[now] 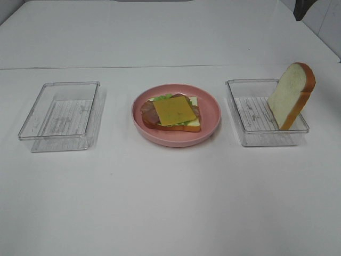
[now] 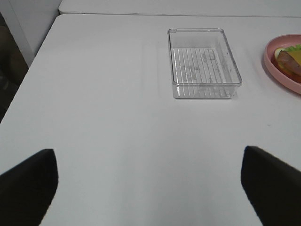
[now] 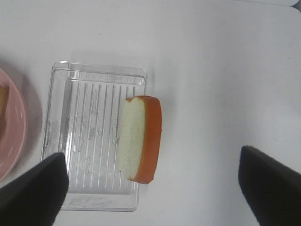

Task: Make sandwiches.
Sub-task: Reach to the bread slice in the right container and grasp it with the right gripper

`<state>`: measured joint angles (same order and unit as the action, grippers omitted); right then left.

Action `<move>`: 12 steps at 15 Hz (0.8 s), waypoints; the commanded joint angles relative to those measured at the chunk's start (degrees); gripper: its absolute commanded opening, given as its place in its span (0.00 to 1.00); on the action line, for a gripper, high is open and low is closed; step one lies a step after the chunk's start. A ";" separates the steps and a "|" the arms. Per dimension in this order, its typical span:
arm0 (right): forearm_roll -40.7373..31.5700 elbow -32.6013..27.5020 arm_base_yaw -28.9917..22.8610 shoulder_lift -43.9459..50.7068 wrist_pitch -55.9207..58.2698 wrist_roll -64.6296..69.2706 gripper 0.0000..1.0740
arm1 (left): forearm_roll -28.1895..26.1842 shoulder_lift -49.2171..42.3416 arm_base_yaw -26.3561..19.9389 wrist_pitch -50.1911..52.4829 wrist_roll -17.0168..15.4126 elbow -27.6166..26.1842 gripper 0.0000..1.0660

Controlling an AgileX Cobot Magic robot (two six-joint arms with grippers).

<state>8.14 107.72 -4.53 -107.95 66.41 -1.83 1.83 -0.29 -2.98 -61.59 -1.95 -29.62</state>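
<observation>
Pink round plate (image 1: 213, 114) sits at the centre of the exterior high frame on the white table (image 1: 170, 202). It carries a partial sandwich: a bottom bread slice (image 1: 195, 124), green lettuce (image 1: 161, 98), bacon strips (image 1: 147, 113), and a yellow cheese slice (image 1: 173, 111) on top.

Clear plastic trays flank the plate. The left tray (image 1: 59, 116) holds nothing. The right tray (image 1: 262, 113) holds the second bread slice (image 1: 290, 95), standing on edge and leaning against the tray's right wall, with its orange-brown crust rising above the rim. From the right wrist camera, this slice (image 3: 138, 139) rests over the tray edge (image 3: 94, 75).

Left gripper (image 2: 150, 188): fingers spread wide apart, holding nothing, above bare table near the left tray (image 2: 204, 63). The plate edge (image 2: 277, 70) appears at the right side of that frame.

Right gripper (image 3: 153, 188): fingers (image 3: 270, 183) spread wide apart, holding nothing, positioned above the second bread slice.
</observation>
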 commanded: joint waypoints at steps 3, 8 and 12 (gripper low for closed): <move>-7.05 0.06 4.01 -3.15 0.06 -2.06 0.90 | -0.46 -0.92 -0.06 0.23 0.23 0.06 0.94; -8.14 0.06 4.01 -9.63 -0.34 -2.46 0.90 | -0.46 -0.92 -0.06 0.23 0.23 0.06 0.94; -7.56 0.06 4.01 -14.09 -0.80 -2.69 0.90 | -0.46 -0.92 -0.06 0.23 0.23 0.06 0.94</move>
<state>0.34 107.72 -0.74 -122.90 65.95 -3.95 1.83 -0.29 -2.98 -61.59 -1.89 -29.62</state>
